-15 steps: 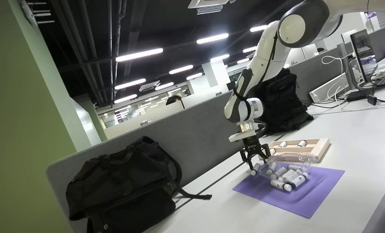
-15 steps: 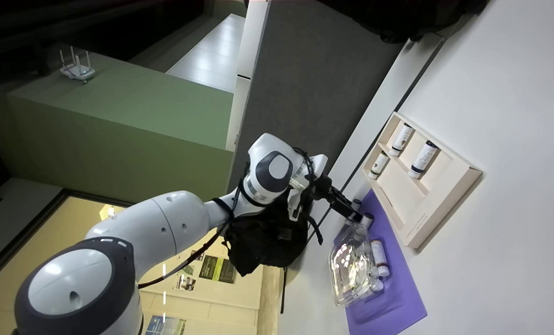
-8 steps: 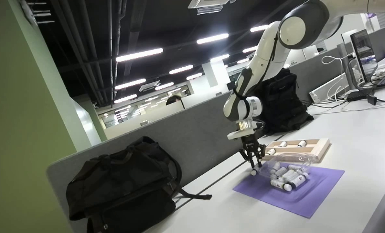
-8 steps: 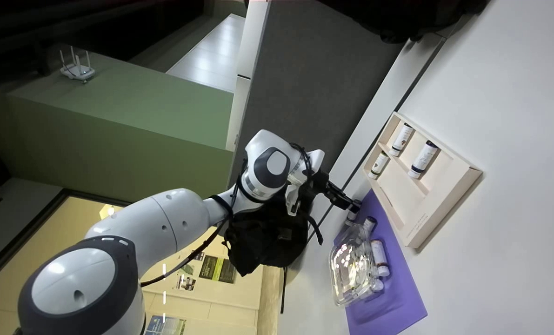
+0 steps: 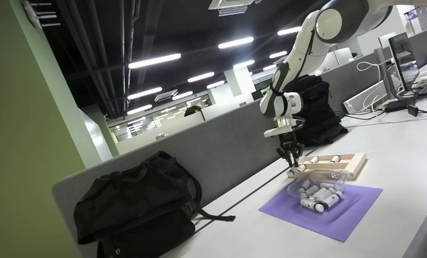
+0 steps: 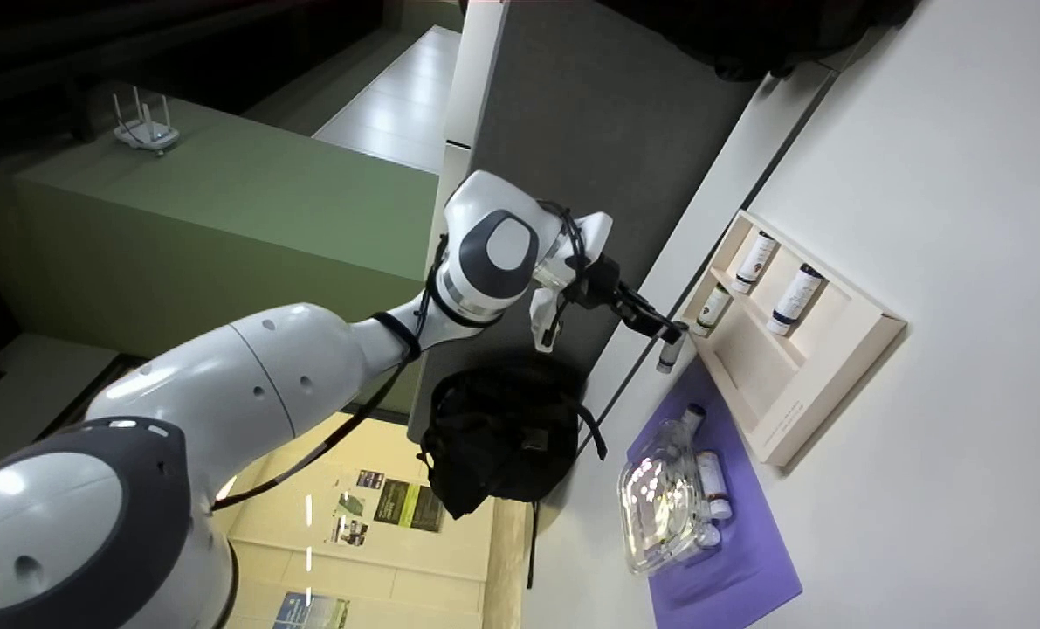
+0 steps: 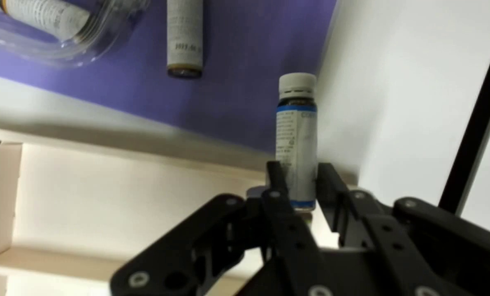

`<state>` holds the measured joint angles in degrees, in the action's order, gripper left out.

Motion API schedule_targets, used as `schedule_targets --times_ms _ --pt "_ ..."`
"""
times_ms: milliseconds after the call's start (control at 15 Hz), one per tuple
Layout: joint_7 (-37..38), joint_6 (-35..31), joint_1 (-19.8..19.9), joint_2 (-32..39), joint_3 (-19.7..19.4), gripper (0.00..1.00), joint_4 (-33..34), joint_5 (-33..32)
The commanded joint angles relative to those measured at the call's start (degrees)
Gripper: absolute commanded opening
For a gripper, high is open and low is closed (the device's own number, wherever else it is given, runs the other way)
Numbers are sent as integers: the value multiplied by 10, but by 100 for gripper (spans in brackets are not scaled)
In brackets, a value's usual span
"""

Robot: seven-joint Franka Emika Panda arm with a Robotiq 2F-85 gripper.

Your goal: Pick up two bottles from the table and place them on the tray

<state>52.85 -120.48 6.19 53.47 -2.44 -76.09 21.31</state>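
My gripper is shut on the lower part of a white-labelled bottle, its white cap pointing away from the fingers. In both exterior views this bottle hangs off the white table, beside the corner of the light tan tray. From the wrist, the tray lies below and left of the fingers. Three bottles rest in the tray: one bottle, another bottle and a third bottle nearest the gripper. Several more bottles lie on the purple mat, partly behind clear plastic.
A clear plastic container sits on the purple mat, close to the tray. Behind the table runs a grey partition. Black backpacks stand along it, one backpack and another backpack behind the arm.
The fingers came together on the bottle at the mat's edge. Since then the gripper has lifted it and carried it over toward the tray's corner.
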Motion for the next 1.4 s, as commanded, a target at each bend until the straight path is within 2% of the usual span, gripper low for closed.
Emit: schedule_targets --times_ms 0,267,533,600,667,1067,1200,1333 --pt "-20 9 36 -26 -7 10 -38 21" --pt "-35 10 58 -22 -14 10 -50 31" --pt "-38 15 60 -18 -16 10 -59 34" --pt "-35 14 58 -18 -17 45 -61 35" --pt "-38 17 59 -20 -15 60 -63 36" --pt "-74 18 45 -68 -4 95 -90 37" --pt "-84 28 33 -76 0 100 -95 33" --pt "-86 51 15 -71 2 100 -94 25"
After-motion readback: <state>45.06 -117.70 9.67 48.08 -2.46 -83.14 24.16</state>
